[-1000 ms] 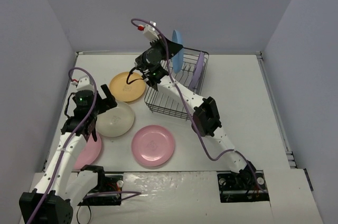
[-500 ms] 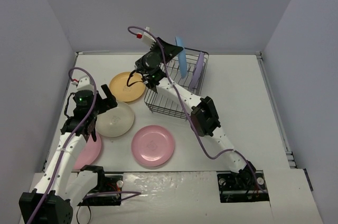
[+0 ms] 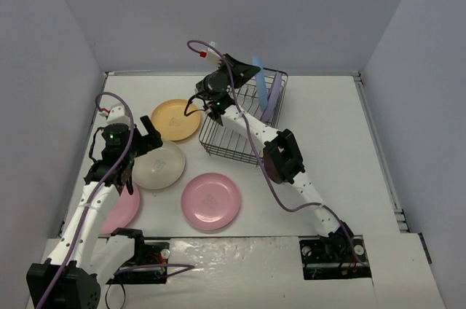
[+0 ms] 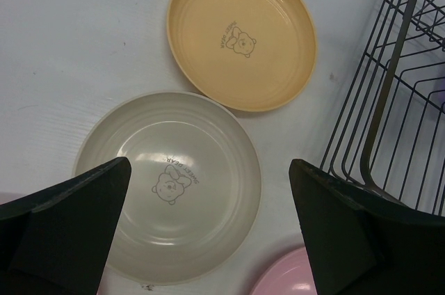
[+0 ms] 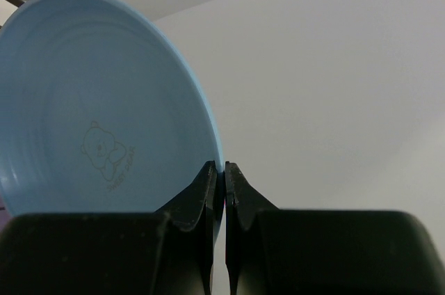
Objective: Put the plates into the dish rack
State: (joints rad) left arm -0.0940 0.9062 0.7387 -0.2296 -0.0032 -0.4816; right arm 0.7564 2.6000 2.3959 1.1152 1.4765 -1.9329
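Pinching blue plate (image 5: 83, 86) rim, right tool (image 5: 224, 171), bear print (image 5: 106, 154) wrist-view only

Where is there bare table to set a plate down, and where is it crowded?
Bare: the table right of the rack. Crowded: left of the rack, where the yellow plate, cream plate and middle pink plate lie close together.

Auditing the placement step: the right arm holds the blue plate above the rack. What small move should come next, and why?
Probably lower the blue plate straight down into the rack, beside the lavender plate. The right fingers pinch its rim and it hangs on edge over the rack's far end, not yet seated.
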